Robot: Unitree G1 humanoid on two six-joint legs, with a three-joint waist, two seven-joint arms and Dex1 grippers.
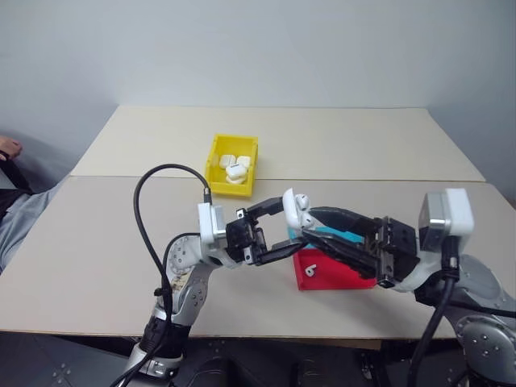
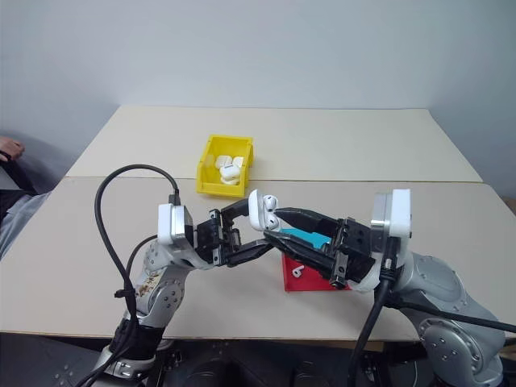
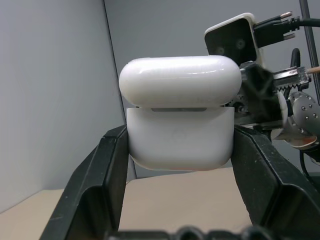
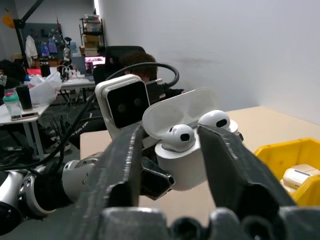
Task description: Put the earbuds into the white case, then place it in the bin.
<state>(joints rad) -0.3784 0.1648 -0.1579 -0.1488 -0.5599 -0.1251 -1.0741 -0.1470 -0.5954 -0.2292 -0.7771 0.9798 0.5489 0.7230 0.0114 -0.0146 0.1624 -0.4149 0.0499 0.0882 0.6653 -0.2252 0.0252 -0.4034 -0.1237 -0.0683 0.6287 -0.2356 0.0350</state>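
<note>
Left eye view has both arms raised above the pale surface, meeting near its middle. The left gripper pinches the white case between its two black fingers, one on each side of the case's lower half; the lid stands hinged open. In the right wrist view two earbuds sit in the case's wells, their rounded heads up. The right gripper reaches toward the case from the other side, its fingers spread and passing on either side of just one earbud; whether they touch it I cannot tell. Below the grippers lies a flat red and blue tray with one loose earbud on its red part. Farther back on the surface, well apart from the arms, stands the yellow bin, with several white cases inside. At the far left edge a person's hand shows.
</note>
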